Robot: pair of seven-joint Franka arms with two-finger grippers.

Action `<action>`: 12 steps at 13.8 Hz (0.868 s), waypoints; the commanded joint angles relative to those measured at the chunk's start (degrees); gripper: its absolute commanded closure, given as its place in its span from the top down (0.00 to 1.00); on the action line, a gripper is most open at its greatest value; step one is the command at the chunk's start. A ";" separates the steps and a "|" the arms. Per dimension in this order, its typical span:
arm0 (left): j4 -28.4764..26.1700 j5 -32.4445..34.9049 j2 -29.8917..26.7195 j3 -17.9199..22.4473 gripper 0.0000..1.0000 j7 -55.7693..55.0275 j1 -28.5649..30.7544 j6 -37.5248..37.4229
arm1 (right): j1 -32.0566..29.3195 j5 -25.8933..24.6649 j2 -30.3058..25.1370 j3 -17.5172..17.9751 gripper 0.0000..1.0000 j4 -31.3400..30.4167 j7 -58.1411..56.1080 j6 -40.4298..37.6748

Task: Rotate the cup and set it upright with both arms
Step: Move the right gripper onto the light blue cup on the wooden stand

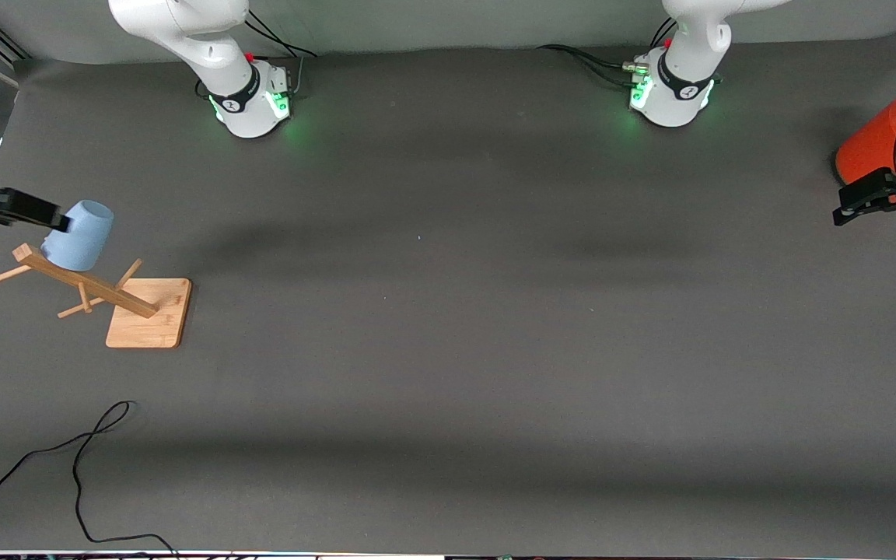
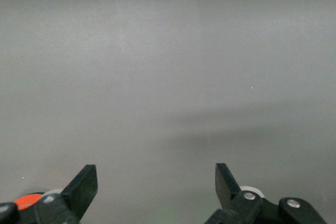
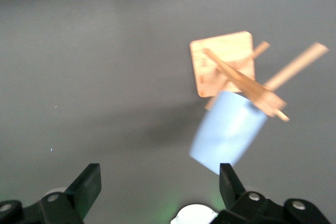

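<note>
The pale-blue cup (image 1: pixel 78 235) hangs tilted and bottom-up on a peg of the wooden rack (image 1: pixel 148 311) at the right arm's end of the table. My right gripper (image 1: pixel 28 211) is open above the cup, its fingers still well short of it. In the right wrist view the cup (image 3: pixel 228 129) lies beyond the tip of the right-hand finger (image 3: pixel 228 179), and nothing is between the open right gripper's (image 3: pixel 160 182) fingers. At the left arm's end, my left gripper (image 1: pixel 877 214) hangs open and empty by the orange can. The left wrist view shows the left gripper (image 2: pixel 156 182) over bare table.
The large orange can (image 1: pixel 880 140) with a grey top stands at the left arm's end of the table. A black cable (image 1: pixel 82 451) loops over the table nearer to the front camera than the rack. The rack's square base (image 3: pixel 223 61) and slanted pegs stick out round the cup.
</note>
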 commanded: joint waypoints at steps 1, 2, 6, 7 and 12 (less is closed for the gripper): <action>-0.33 -0.42 -0.49 0.06 1.00 0.08 0.20 -0.82 | 0.77 -0.81 -2.35 -4.64 1.00 0.54 2.72 -2.08; -0.42 -0.34 -0.49 -0.03 1.00 0.08 0.12 -0.82 | 0.77 -0.73 -2.79 -5.96 1.00 0.45 4.81 -3.30; -0.51 -0.25 -0.31 -0.03 1.00 0.17 0.12 -0.29 | 1.73 -0.73 -1.39 -5.72 1.00 -1.65 18.86 -0.78; -0.51 -0.16 -0.31 0.06 1.00 0.17 0.12 -0.03 | 1.82 -0.73 -1.74 -5.63 1.00 -4.01 20.20 0.28; -0.60 0.37 -0.31 -0.12 1.00 0.17 -0.23 1.73 | 1.82 -0.73 -1.57 -4.57 1.00 -12.45 23.46 5.73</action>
